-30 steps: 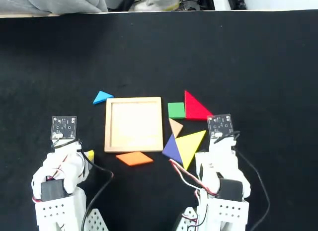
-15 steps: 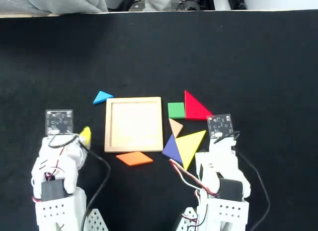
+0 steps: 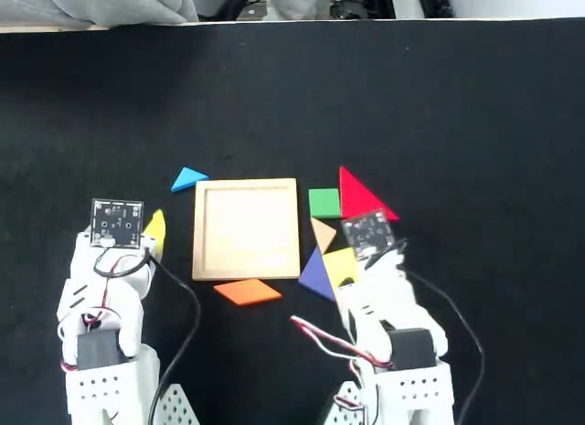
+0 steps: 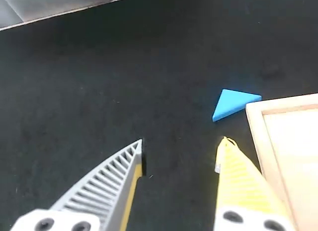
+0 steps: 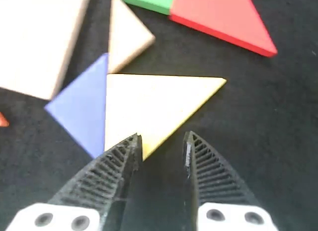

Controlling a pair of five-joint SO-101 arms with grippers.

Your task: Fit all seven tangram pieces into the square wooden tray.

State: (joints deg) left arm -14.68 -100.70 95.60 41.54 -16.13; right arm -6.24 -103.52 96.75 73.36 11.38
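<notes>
The square wooden tray point(image 3: 245, 183) lies empty mid-table. A light blue triangle point(image 3: 188, 178) sits off its far left corner and an orange parallelogram point(image 3: 247, 292) lies before its near edge. To its right are a green square point(image 3: 324, 203), a red triangle point(image 3: 361, 195), a tan triangle point(image 3: 322, 233), a dark blue triangle point(image 3: 316, 274) and a big yellow triangle point(image 5: 149, 104). My right gripper point(image 5: 161, 140) hovers open and narrow at that yellow triangle's near tip, holding nothing. My left gripper point(image 4: 181, 146) is open beside the tray's left edge point(image 4: 258, 126), short of the light blue triangle point(image 4: 232, 103).
Black cloth covers the table, with bare room on the far half and at both outer sides. The right arm point(image 3: 384, 297) covers part of the yellow triangle point(image 3: 340, 263) from above. Grey fabric point(image 3: 119, 3) lies beyond the far edge.
My left gripper has moved away from its base, up along the tray's left side. My right arm has swung slightly left over the yellow triangle.
</notes>
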